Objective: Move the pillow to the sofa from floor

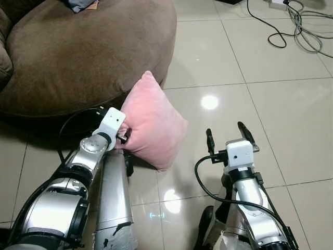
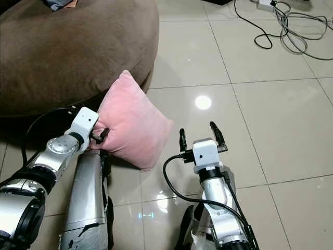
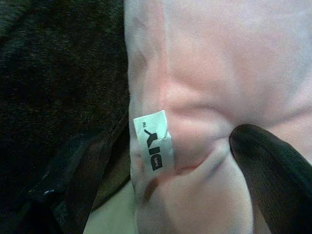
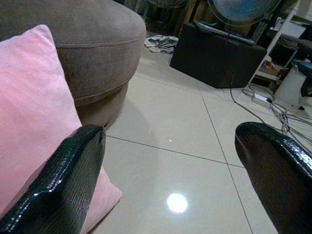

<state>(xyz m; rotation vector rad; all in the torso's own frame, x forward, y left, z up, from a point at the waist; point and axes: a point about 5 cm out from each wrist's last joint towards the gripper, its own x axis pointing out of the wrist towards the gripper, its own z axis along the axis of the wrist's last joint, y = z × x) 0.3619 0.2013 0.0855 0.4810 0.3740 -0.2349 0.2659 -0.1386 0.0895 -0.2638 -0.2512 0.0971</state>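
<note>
**Q:** Left eye view first: where is the pillow?

**A:** The pink pillow (image 1: 152, 121) sits in the middle of the frame, standing on a corner on the tiled floor (image 1: 270, 109), its upper corner leaning against the side of the brown sofa (image 1: 83, 57) that takes up the upper left.

**Q:** What is touching it?

**A:** The left gripper (image 1: 125, 136), at centre left, is pressed into the pillow's left edge. In the left wrist view one black finger (image 3: 273, 170) digs into puckered pink fabric beside a small white label (image 3: 153, 140), but the fingers are wide open, not clamped on the pillow.

**Q:** And the other arm?

**A:** The right gripper (image 1: 227, 134) is lower right of centre, just beside the pillow's right side but apart from it. Its two fingers are spread wide with nothing between them; the right wrist view shows bare tile in the gap.

**Q:** Anything else around?

**A:** Loose cables (image 1: 296, 28) lie on the floor at the upper right. The right wrist view shows a dark box (image 4: 219, 56) beyond the sofa.
</note>
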